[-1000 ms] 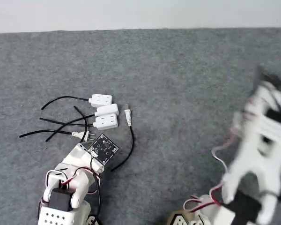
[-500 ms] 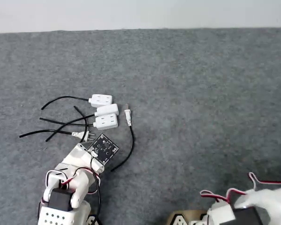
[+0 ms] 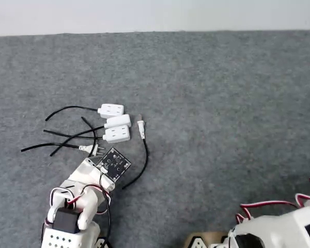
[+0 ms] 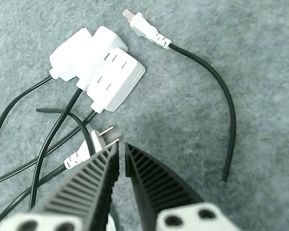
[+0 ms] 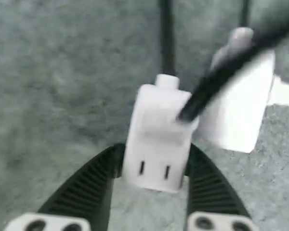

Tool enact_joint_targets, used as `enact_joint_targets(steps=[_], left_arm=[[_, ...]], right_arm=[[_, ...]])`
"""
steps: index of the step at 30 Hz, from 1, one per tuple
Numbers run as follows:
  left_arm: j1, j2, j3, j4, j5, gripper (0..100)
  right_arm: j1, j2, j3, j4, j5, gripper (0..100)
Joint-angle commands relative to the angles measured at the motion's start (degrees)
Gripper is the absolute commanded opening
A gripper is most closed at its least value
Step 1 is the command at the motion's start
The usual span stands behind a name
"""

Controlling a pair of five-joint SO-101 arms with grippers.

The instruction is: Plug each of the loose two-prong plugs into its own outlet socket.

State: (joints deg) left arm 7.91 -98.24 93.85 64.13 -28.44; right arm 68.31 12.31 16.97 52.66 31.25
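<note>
The left hand [image 4: 119,148] sits low over the grey bench [image 3: 222,103], fingers almost together and holding nothing, tips just beside a loose plug [image 4: 100,140]. Beyond it, three white sockets [image 3: 117,122] lie clustered side by side, with black cords [image 3: 67,137] trailing off. A second plug [image 3: 141,127] lies just right of them, unplugged. The right hand [image 5: 155,155] is opening around a fourth socket [image 5: 159,125], a finger on each side.
</note>
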Motion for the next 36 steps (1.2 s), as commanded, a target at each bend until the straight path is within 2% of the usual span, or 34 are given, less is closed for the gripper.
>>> enact_joint_targets(steps=[1, 5, 8, 11, 18, 23, 26, 33, 36], left_arm=[[-0.5, -0.6, -0.9, 0.4, 0.1, 2], [-1.6, -0.8, -1.4, 0.4, 4.3, 4], [-6.2, -0.6, -2.9, 0.4, 6.2, 15], [-7.7, -0.6, -3.2, 0.4, 7.1, 23], [-7.9, -0.5, -4.9, 0.2, 11.2, 23], [-7.7, 0.0, -8.1, 0.9, 11.2, 24], [-7.6, 4.6, -12.0, 1.1, 11.2, 24], [-7.5, 28.5, -24.4, -2.9, 10.7, 24], [-7.5, 39.0, -30.1, -4.7, 6.2, 24]], right_arm=[[-3.1, -1.0, -10.7, 12.9, -0.8, 23.3], [-6.0, -2.8, -17.1, 25.7, -0.8, 23.5], [-7.2, -5.4, -19.3, 31.8, -0.8, 23.4], [-7.7, -9.5, -19.3, 34.9, -0.8, 23.4], [-8.0, -17.7, -17.9, 42.4, -1.3, 23.4], [-13.7, -23.6, -8.2, 41.6, -2.0, 23.4], [-18.5, -29.0, 0.5, 36.1, -8.7, 23.4], [-33.9, -41.9, 21.5, 23.4, -19.4, 23.4], [-42.1, -43.6, 30.0, 16.0, -22.6, 23.4]])
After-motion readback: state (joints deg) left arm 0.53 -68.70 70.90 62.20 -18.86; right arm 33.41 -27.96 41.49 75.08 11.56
